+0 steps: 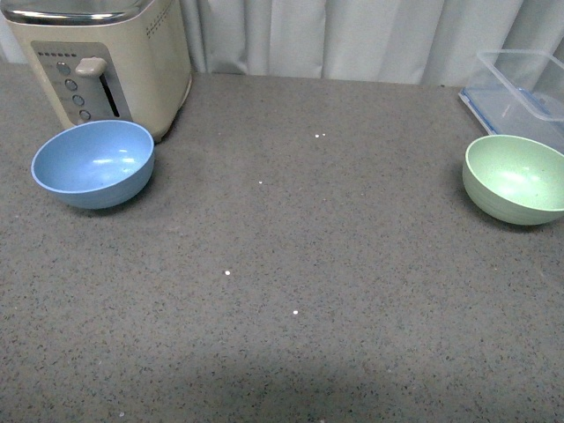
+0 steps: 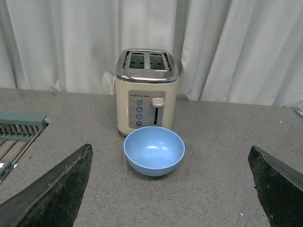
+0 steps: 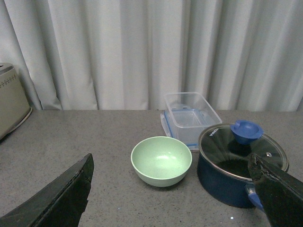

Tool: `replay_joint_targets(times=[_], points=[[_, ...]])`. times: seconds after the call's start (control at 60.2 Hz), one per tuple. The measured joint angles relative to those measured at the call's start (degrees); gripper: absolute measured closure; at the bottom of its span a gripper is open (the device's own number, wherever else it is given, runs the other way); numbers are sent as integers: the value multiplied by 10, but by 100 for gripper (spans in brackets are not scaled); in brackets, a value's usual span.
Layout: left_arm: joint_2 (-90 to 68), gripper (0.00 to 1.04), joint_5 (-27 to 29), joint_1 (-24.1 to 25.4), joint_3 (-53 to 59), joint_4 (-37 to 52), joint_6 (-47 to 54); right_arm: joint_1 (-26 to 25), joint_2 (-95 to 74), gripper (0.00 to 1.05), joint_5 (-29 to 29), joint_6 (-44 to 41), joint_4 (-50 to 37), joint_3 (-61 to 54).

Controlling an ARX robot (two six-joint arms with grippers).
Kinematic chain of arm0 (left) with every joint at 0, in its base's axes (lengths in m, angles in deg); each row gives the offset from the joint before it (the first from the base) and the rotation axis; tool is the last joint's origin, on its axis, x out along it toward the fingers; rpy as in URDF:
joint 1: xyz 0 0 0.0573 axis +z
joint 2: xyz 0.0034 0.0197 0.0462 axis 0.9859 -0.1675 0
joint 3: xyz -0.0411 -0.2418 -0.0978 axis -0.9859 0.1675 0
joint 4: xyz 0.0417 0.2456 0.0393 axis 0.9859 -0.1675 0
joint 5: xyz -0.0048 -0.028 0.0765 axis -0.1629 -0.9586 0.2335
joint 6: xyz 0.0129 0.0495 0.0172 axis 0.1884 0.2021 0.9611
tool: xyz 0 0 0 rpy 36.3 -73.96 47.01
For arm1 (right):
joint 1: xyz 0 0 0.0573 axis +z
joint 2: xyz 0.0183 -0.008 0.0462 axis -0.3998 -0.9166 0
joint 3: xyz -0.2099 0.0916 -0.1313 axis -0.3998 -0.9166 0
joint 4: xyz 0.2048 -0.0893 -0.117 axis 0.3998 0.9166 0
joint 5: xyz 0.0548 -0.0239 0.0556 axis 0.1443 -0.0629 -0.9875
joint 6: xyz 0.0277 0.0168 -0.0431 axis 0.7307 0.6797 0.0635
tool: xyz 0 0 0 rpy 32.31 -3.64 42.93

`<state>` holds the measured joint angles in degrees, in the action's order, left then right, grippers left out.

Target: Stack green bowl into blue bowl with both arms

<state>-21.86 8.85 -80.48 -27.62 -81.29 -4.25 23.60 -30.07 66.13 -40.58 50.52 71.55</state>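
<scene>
The blue bowl (image 1: 93, 163) stands upright and empty at the table's far left, just in front of a toaster. The green bowl (image 1: 515, 178) stands upright and empty at the far right edge of the front view. Neither arm shows in the front view. In the left wrist view the blue bowl (image 2: 154, 150) lies ahead of my left gripper (image 2: 170, 189), which is open and well short of it. In the right wrist view the green bowl (image 3: 161, 161) lies ahead of my right gripper (image 3: 170, 191), open, with nothing between its fingers.
A cream toaster (image 1: 110, 62) stands right behind the blue bowl. A clear plastic container (image 1: 520, 92) sits behind the green bowl. A dark blue pot with a glass lid (image 3: 239, 163) stands close beside the green bowl. A grey rack (image 2: 19, 130) lies at the left wrist view's edge.
</scene>
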Motion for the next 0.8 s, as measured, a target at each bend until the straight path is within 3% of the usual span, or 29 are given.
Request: replay_joint_targets(times=[0.797], points=[[0,6,0,0,0,0,0,0,0,9,0,0,0,0]])
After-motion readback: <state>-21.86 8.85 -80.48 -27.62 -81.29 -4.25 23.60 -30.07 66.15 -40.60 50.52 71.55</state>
